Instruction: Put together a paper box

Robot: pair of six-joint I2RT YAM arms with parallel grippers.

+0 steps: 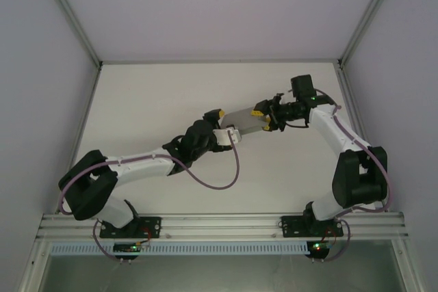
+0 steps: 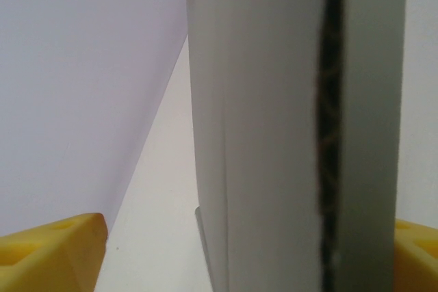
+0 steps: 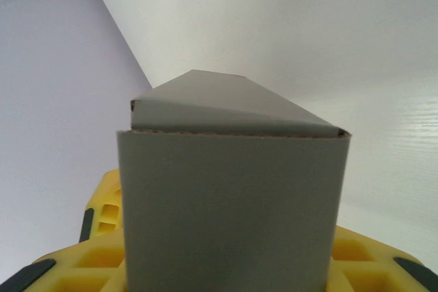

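Observation:
The paper box (image 1: 241,122) is a small grey card box held above the middle of the table, between my two grippers. My right gripper (image 1: 262,119) is shut on its right end. In the right wrist view the box (image 3: 229,210) stands between the yellow fingers (image 3: 102,237), with a folded flap on top. My left gripper (image 1: 222,125) is at the box's left end. In the left wrist view the box (image 2: 267,135) stands between the open jaws. The right finger (image 2: 417,258) is against the box, and a gap separates the left finger (image 2: 55,254) from it.
The white table (image 1: 171,87) is walled by pale panels on three sides, with metal posts at the back corners. An aluminium rail (image 1: 219,223) carries both arm bases at the near edge. A purple cable (image 1: 219,179) loops below the left forearm.

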